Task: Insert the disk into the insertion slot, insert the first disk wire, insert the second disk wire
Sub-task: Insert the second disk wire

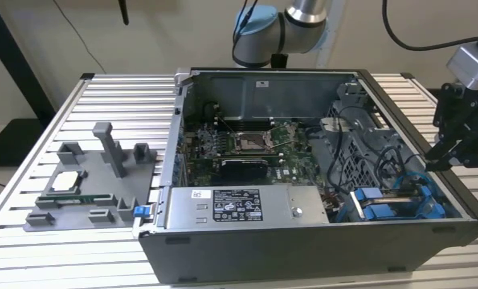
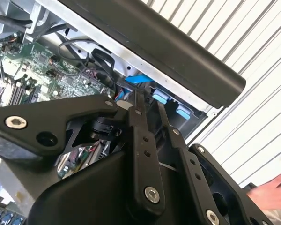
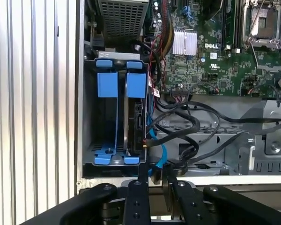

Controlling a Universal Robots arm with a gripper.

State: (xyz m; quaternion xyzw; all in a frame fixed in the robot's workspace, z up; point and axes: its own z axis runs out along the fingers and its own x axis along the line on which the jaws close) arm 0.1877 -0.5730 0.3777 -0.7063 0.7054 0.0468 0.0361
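Observation:
The disk (image 3: 135,119) stands on edge inside the insertion slot (image 3: 88,117), held in its blue frame (image 3: 136,84). In the exterior view the slot (image 1: 431,194) is at the front corner of the open computer case, on the exterior view's right. A thin blue wire (image 3: 158,152) runs from the disk's side inside the case. My gripper (image 3: 154,172) hovers over the case wall beside the slot, open. The gripper (image 1: 436,161) (image 2: 147,101) has its fingers apart.
The grey power-supply box (image 1: 239,206) lies along the case's front, with the motherboard (image 3: 215,51) behind it. Black cables (image 3: 187,126) loop beside the bay. A grey fixture (image 1: 86,192) with parts sits on the slatted table. A person's hand (image 2: 271,190) is near the gripper.

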